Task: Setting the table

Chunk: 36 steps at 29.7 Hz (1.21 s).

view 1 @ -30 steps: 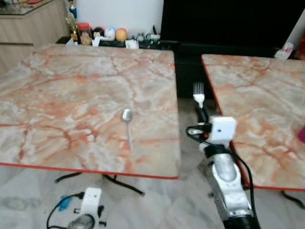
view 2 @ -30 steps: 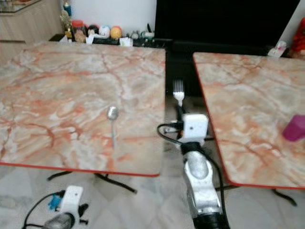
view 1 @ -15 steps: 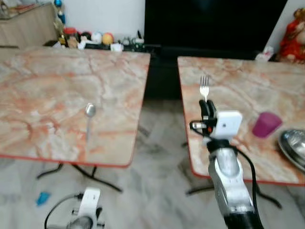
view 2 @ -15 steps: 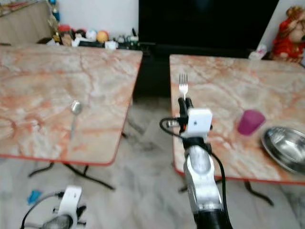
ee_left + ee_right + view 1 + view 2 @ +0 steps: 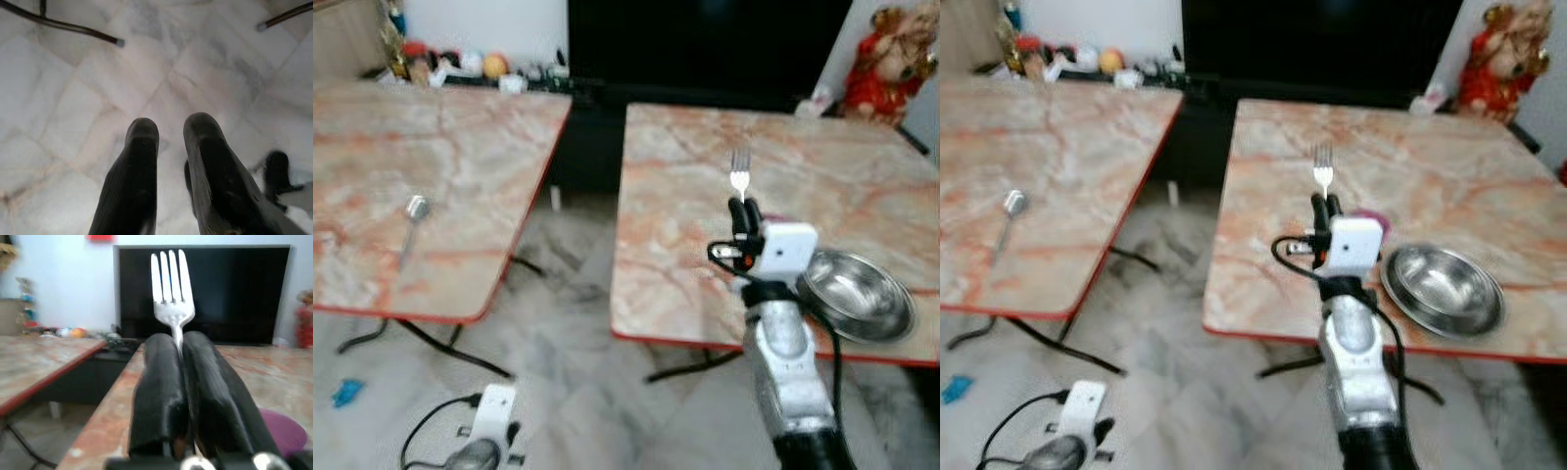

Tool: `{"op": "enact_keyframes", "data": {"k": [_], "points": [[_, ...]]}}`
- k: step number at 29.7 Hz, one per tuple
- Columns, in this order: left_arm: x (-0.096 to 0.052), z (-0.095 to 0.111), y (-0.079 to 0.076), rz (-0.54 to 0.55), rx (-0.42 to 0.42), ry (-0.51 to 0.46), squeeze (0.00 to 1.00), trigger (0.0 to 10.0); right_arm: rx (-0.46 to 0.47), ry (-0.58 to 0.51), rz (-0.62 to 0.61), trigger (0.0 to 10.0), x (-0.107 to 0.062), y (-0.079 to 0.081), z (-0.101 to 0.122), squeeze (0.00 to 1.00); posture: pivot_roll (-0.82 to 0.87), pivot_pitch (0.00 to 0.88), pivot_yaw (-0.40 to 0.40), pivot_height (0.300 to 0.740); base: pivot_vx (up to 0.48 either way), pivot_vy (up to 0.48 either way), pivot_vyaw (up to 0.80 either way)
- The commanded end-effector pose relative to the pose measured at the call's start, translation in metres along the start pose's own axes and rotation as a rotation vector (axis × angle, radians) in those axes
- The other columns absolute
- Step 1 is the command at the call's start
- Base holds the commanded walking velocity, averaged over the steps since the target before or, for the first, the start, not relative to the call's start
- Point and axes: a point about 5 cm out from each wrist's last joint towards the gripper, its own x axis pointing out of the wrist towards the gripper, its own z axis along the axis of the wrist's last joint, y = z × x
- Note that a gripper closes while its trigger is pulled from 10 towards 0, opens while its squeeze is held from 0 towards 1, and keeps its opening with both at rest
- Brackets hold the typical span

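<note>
My right gripper (image 5: pixel 745 208) is raised over the near edge of the right marble table (image 5: pixel 685 245), shut on a silver fork (image 5: pixel 739 172) that points tines forward. The right wrist view has the fork (image 5: pixel 171 289) pinched between the two black fingers (image 5: pixel 161 382). A steel bowl (image 5: pixel 857 294) sits on that table just right of the gripper. A purple cup (image 5: pixel 1368 221) is mostly hidden behind the wrist. A spoon (image 5: pixel 411 217) lies on the left marble table (image 5: pixel 460 147). My left gripper (image 5: pixel 168 132) hangs low over the floor, its fingers a little apart and empty.
A gap of marble floor (image 5: pixel 568 323) separates the two tables, with black table legs (image 5: pixel 450 348) under the left one. A dark TV (image 5: pixel 705 49) fills the back wall, a red figurine (image 5: pixel 886 64) at far right, small items (image 5: pixel 460 69) on a shelf at back left.
The camera has swung right: both tables shifted left in view and the steel bowl came fully into sight. The right gripper still holds the fork nearly level, tines forward.
</note>
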Motion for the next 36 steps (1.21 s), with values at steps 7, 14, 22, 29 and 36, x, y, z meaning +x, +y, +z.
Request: {"op": "enact_keyframes", "data": {"k": [7,14,22,29,36], "points": [[-0.001,-0.004,0.000,-0.003,-0.005,0.018,0.00,10.0,-0.025,-0.010,-0.018,10.0,0.003,-0.008,0.004,0.00,0.07,0.001,-0.028,0.740,0.000,-0.412,0.00],[-0.001,-0.006,0.000,-0.006,-0.002,0.022,0.00,10.0,-0.033,-0.005,-0.027,10.0,0.003,-0.010,0.004,0.00,0.07,0.000,-0.025,0.740,0.000,-0.413,0.00],[-0.002,-0.010,0.001,-0.003,-0.002,0.029,0.00,10.0,-0.038,-0.004,-0.034,10.0,0.003,-0.013,0.003,0.00,0.07,0.000,-0.028,0.740,0.000,-0.392,0.00],[-0.002,-0.008,0.000,-0.009,-0.011,0.030,0.00,10.0,-0.045,-0.003,-0.052,10.0,0.004,-0.017,0.003,0.00,0.07,0.000,-0.025,0.740,0.000,-0.037,0.00],[-0.001,-0.006,0.001,-0.014,-0.037,0.017,0.00,10.0,-0.065,-0.003,-0.090,10.0,0.003,-0.029,0.003,0.00,0.07,0.000,-0.021,0.740,0.000,0.000,0.00]]}}
